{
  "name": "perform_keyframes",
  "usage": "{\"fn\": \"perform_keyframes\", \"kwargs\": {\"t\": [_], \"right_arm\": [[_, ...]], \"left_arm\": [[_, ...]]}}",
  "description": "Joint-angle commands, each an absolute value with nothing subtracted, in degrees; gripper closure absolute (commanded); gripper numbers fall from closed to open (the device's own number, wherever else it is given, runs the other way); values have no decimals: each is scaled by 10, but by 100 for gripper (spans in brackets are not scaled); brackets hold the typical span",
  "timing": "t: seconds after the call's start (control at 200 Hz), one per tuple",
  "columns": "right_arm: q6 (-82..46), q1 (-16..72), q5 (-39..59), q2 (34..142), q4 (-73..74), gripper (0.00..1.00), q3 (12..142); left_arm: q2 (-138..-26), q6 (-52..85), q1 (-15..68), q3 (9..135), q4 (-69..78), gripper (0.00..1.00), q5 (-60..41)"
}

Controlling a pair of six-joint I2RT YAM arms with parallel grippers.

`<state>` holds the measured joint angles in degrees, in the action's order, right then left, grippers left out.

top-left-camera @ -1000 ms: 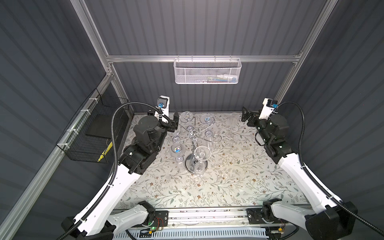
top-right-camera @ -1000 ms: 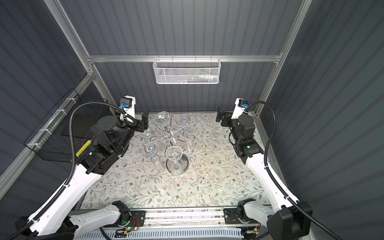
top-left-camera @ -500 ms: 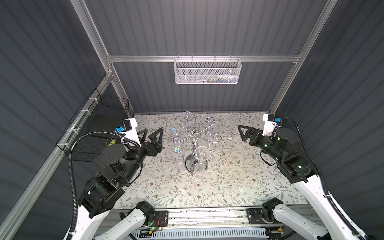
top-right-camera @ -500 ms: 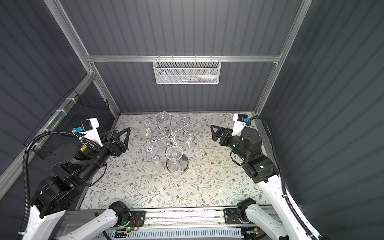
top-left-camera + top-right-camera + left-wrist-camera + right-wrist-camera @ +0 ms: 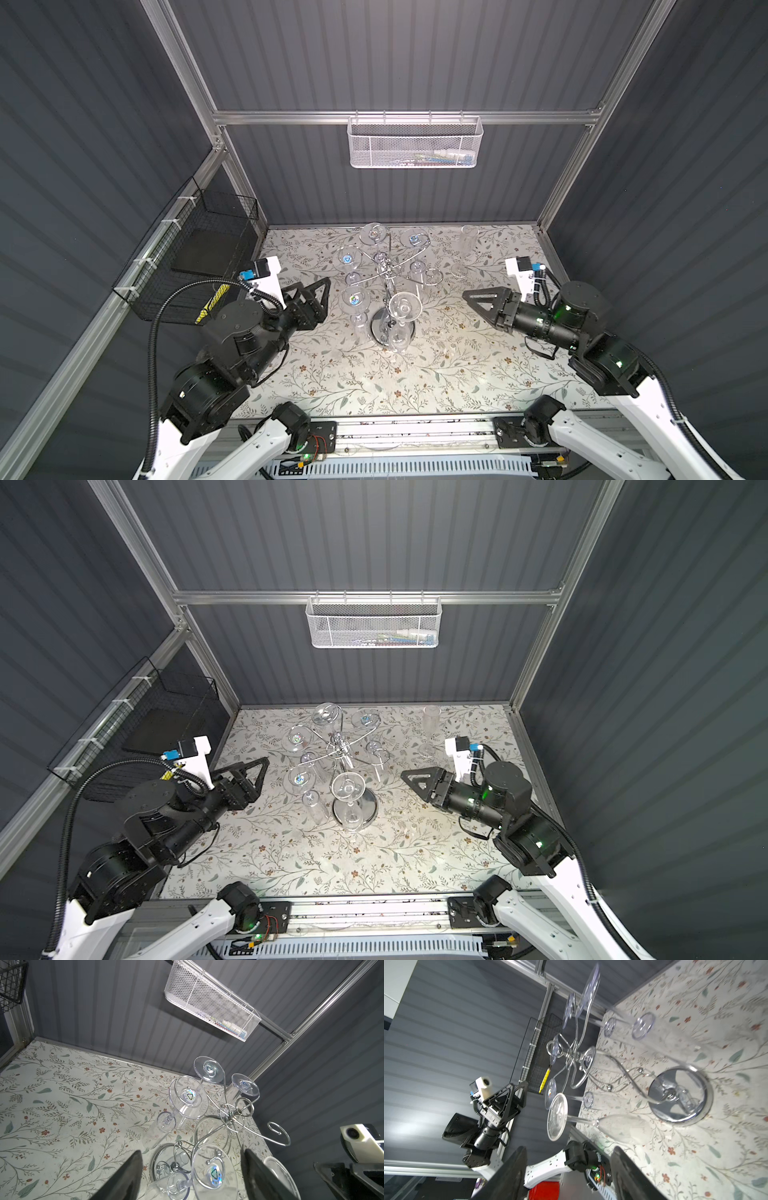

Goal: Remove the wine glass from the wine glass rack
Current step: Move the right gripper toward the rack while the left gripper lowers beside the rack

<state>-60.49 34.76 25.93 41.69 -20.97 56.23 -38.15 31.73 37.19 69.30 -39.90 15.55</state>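
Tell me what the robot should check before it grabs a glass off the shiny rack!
1. Left hand open and empty: ok.
2. Right hand open and empty: ok.
3. Wine glass rack standing upright: ok.
4. Glasses hanging to take: ok, five; this wine glass is nearest the left hand.
5. Hand lined up on a stem: not ok, neither touches a glass.
6. Standing glass clear of right arm: cannot tell.

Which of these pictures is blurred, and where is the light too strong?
Right wrist view: blurred, smearing the wine glass rack and the table. Left wrist view: sharp, the rack's curled hooks crisp. Both top views: sharp, but the table looks washed out near the right arm.
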Motion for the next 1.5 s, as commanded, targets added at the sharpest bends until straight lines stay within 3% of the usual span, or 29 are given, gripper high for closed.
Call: {"fn": "perform_keyframes", "kwargs": {"t": [0.0, 0.57, 0.88, 1.121, 1.491], "right_arm": [[-655, 386, 267, 435, -166, 36, 544], [-757, 512, 199, 517, 0, 53, 497], [-780, 514, 146, 517, 32, 61, 482], [-782, 515, 158, 541, 36, 61, 501], [-788, 516, 156, 548, 49, 71, 500]], "left_arm": [[-387, 324, 374, 688, -400, 24, 153], [-378, 312, 374, 659, -341, 22, 140], [-357, 317, 374, 644, -344, 22, 140], [-357, 317, 374, 635, -338, 22, 146], [-343, 317, 374, 633, -347, 22, 154]]}}
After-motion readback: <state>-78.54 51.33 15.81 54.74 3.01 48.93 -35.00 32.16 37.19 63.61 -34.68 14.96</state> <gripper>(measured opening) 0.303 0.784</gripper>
